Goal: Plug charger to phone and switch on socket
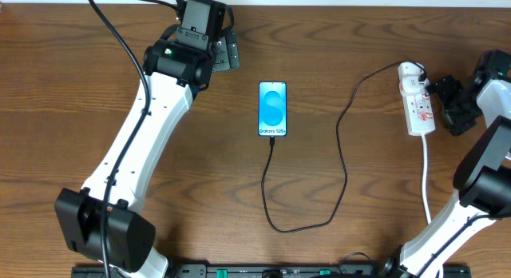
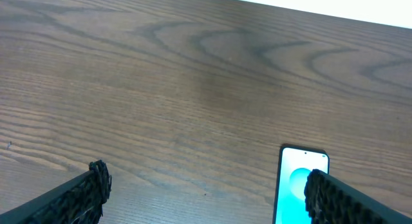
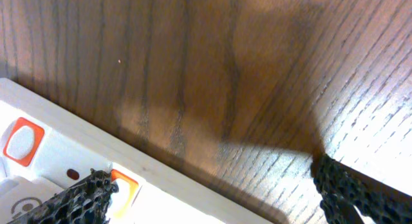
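Right wrist view, closest in: the right fingers (image 3: 84, 201) stand spread wide with nothing between them, low over the counter (image 3: 257, 69). The socket (image 3: 58, 159) crosses the lower left corner on a slant. One red switch (image 3: 125, 182) sits just beside the fingertip on that side, and a second lies farther along the strip. Whether either is pressed I cannot tell from here.

Left wrist view: the left fingers (image 2: 80, 195) are also wide apart and empty, with the top end of the phone (image 2: 299, 179) showing just beside one of them.

From overhead, the socket lies just to the left of the right fingers, near but apart, so the right arm is by far the nearer to it. The left arm is well away, beyond the phone's far end. The socket's long axis runs away from the robot, slightly tilted, with the plug end far and the white cord (image 1: 425, 174) trailing back. The phone lies mid-counter with its long axis the same way and its port end toward the robot. The charger (image 1: 344, 170) meets it there, so the switch looks like the step left.
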You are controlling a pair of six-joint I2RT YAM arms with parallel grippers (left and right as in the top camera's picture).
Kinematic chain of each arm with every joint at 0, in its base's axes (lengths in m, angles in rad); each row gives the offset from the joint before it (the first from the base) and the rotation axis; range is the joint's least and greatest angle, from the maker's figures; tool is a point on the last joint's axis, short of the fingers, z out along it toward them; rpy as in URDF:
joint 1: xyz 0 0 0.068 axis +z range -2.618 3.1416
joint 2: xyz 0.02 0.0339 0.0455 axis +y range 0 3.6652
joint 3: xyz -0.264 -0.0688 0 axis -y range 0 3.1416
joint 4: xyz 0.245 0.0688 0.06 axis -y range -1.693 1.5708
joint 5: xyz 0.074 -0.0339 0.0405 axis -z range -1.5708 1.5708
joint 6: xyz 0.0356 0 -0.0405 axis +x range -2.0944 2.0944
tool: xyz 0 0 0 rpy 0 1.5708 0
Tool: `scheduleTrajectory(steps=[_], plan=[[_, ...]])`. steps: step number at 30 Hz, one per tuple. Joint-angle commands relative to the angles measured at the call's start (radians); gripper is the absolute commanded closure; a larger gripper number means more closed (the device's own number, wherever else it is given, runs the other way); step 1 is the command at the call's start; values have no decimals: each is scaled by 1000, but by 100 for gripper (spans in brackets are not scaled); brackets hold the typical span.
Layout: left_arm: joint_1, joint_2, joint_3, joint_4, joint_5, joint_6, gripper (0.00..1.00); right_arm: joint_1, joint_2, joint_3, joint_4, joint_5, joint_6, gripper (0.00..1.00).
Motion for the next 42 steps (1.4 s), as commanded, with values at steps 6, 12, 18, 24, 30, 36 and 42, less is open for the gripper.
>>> scheduleTrajectory(steps=[6, 12, 18, 24, 30, 36, 42], plan=[[5, 4, -4, -3, -17, 10, 2, 13, 44, -5, -47, -84, -16, 1], [5, 4, -4, -3, -17, 10, 2, 13, 44, -5, -62, -83, -16, 1], [5, 4, -4, -3, -17, 10, 2, 4, 32, -5, -107, -83, -19, 1], [5, 4, -4, -3, -17, 10, 2, -35, -98, -5, -227, -64, -20, 1], [5, 4, -4, -3, -17, 10, 2, -26, -273, -5, -396, 46, -23, 1], [5, 4, -4, -3, -17, 10, 2, 67, -459, -59, -478, 111, -66, 1], [5, 4, -4, -3, -17, 10, 2, 249, -858, -355, -333, 113, -176, 1]])
